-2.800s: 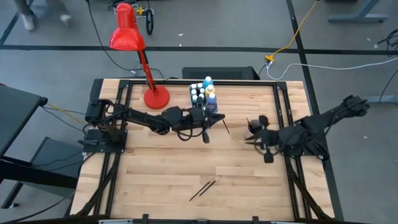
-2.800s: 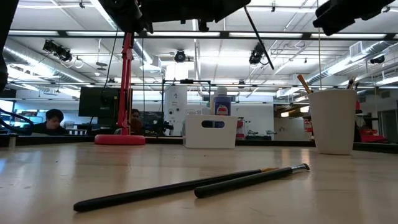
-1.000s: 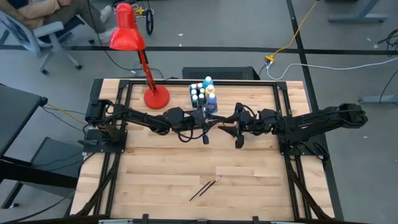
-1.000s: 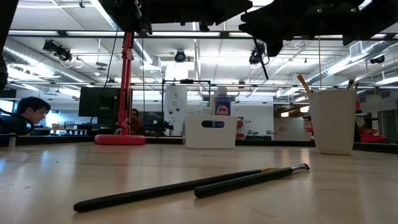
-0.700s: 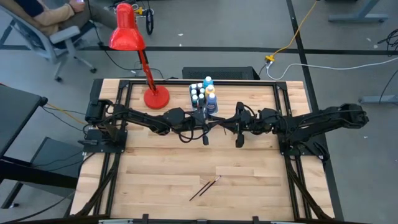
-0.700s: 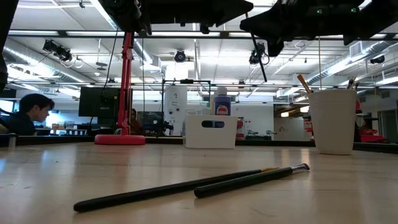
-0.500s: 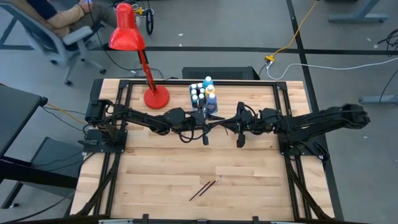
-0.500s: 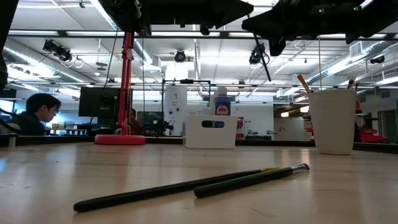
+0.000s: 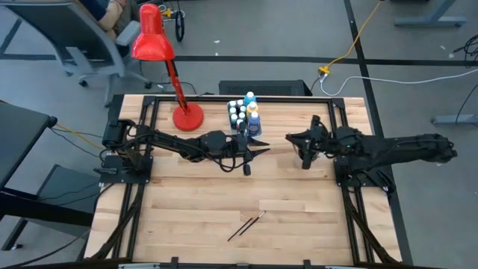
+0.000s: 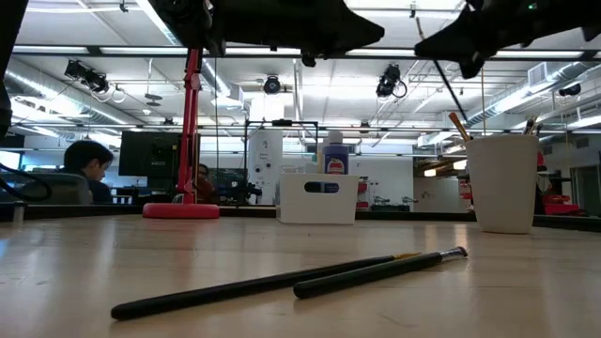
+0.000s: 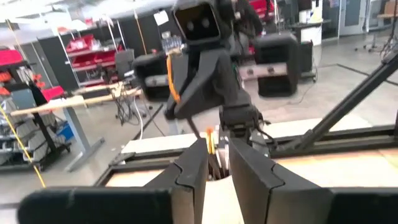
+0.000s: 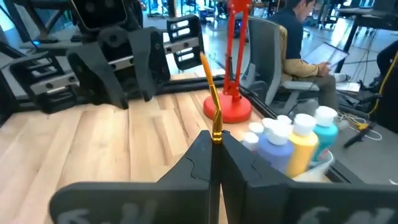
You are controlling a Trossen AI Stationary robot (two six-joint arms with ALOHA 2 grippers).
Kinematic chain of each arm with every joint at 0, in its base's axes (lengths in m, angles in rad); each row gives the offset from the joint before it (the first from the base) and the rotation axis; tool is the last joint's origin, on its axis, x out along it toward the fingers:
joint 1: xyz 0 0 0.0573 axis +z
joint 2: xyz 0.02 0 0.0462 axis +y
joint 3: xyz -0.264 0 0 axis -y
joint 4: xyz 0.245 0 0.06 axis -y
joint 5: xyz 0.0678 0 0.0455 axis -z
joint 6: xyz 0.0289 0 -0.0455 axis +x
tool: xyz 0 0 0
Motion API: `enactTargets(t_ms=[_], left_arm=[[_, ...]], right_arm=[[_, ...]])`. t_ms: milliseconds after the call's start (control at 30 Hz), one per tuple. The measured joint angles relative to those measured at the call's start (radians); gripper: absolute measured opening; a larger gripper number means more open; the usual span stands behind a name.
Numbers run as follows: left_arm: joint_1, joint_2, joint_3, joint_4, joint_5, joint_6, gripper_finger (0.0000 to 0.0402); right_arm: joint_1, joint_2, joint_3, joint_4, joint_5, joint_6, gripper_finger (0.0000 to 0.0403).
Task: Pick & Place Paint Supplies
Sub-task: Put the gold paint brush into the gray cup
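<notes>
My right gripper (image 9: pixel 305 152) hangs above the right half of the table, shut on a paintbrush (image 12: pixel 208 87) with orange bristles. In the low view that brush (image 10: pixel 451 89) slants down beneath it, above and left of the white cup (image 10: pixel 502 183), which has brushes standing in it. My left gripper (image 9: pixel 250 153) is open and holds nothing, hovering mid-table by the white tub (image 9: pixel 245 116) of white-capped paint bottles (image 12: pixel 292 140). Two dark brushes (image 9: pixel 246 224) lie flat near the table's near edge. My right gripper pinches the brush between its two fingers at the gold band (image 12: pixel 216 132), below the orange bristles. The bristles stick out past the fingertips. The brush is lifted clear of the table and tilted, its lower end (image 10: pixel 464 116) hanging free.
The red desk lamp stands with its base (image 9: pixel 187 116) at the far edge, left of the tub. Bare wood lies between the arms and the two loose brushes (image 10: pixel 282 282). A person (image 12: pixel 305 37) sits at a desk beyond the table.
My right gripper, which had met the left one at the brush mid-table, has drawn away toward the table's right edge with the brush in its fingers. The brush is out of my left gripper, which has stayed by the tub.
</notes>
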Motion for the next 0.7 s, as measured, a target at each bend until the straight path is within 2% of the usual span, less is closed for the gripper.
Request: enactTargets(t_ms=[200,300,433,700], left_arm=[[0.000,0.000,0.000,-0.035,-0.007,-0.001,0.0076],[0.000,0.000,0.000,-0.035,-0.006,-0.004,0.0077],[0.000,0.000,0.000,-0.035,-0.007,-0.018,0.0077],[0.000,0.000,0.000,-0.035,-0.006,-0.042,0.0073]], right_arm=[[0.001,-0.118,0.000,-0.142,0.010,0.009,0.0011],[0.001,-0.141,0.000,-0.257,0.051,0.013,0.0011],[0.001,-0.146,0.000,-0.377,0.120,0.073,0.0011],[0.001,-0.104,0.000,-0.400,0.080,0.060,0.0031]])
